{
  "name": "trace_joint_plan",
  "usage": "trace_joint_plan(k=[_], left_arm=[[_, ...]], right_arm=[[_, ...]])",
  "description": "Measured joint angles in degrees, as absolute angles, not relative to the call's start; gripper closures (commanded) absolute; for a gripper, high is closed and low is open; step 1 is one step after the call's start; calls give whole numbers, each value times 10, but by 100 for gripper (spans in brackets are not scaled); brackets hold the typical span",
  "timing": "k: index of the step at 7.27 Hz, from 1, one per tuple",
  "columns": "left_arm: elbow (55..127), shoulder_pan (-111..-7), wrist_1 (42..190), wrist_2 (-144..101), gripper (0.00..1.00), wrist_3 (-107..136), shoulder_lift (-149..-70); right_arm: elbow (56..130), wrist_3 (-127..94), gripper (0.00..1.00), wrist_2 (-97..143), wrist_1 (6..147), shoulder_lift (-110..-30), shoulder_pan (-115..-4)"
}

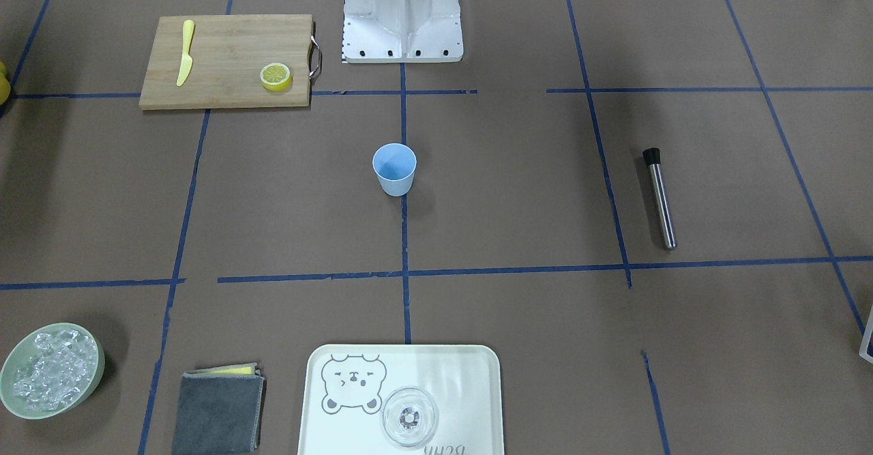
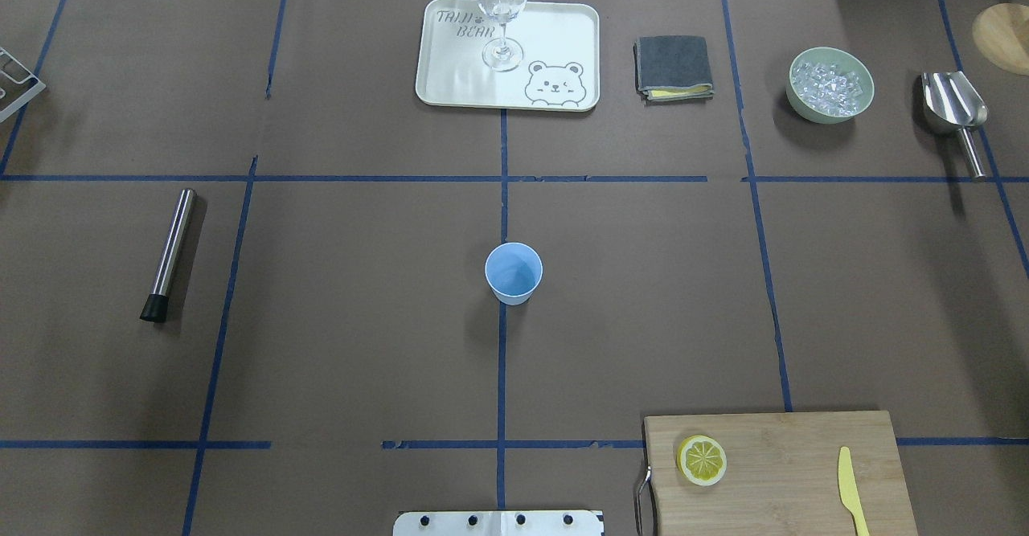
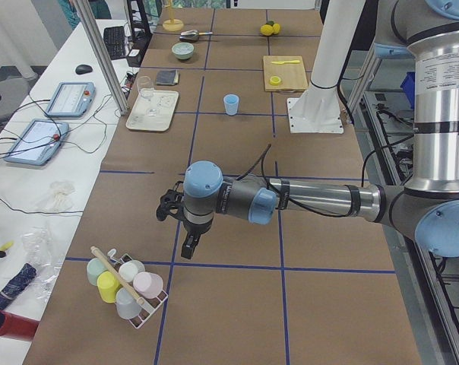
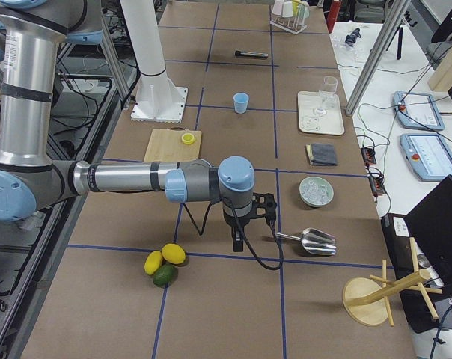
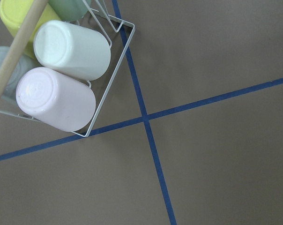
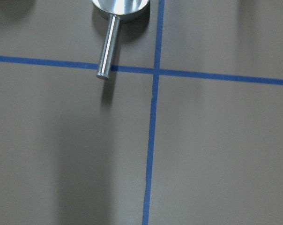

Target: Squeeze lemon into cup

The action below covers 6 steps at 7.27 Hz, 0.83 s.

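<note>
The lemon (image 1: 276,76) slice lies cut face up on a wooden cutting board (image 1: 225,59), next to a slim yellow knife (image 1: 185,52); it also shows in the overhead view (image 2: 702,460). The cup (image 1: 394,168), light blue and upright, stands alone at the table's middle (image 2: 513,272). My left gripper (image 3: 189,245) hangs over the table's left end, far from both. My right gripper (image 4: 237,241) hangs over the right end near a steel scoop (image 4: 308,241). Only the side views show the grippers, and both are open.
A steel muddler (image 2: 169,255) lies on the left side. At the far edge are a bear tray (image 2: 563,38) with a glass (image 2: 502,14), a folded cloth (image 2: 674,67) and a bowl of ice (image 2: 830,84). A cup rack (image 5: 62,70) sits below the left wrist.
</note>
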<state>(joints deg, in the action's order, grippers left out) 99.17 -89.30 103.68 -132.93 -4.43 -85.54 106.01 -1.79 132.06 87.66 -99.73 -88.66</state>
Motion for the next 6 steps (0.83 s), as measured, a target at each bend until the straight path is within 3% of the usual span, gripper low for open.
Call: trace_joint_plan(k=[4, 6], left_arm=[[958, -891, 1130, -1333, 0, -26, -883], [952, -889, 1147, -1334, 0, -29, -886]], right_arm=[[1073, -20, 0, 1345, 844, -976, -878], [1089, -42, 0, 1346, 817, -973, -822]])
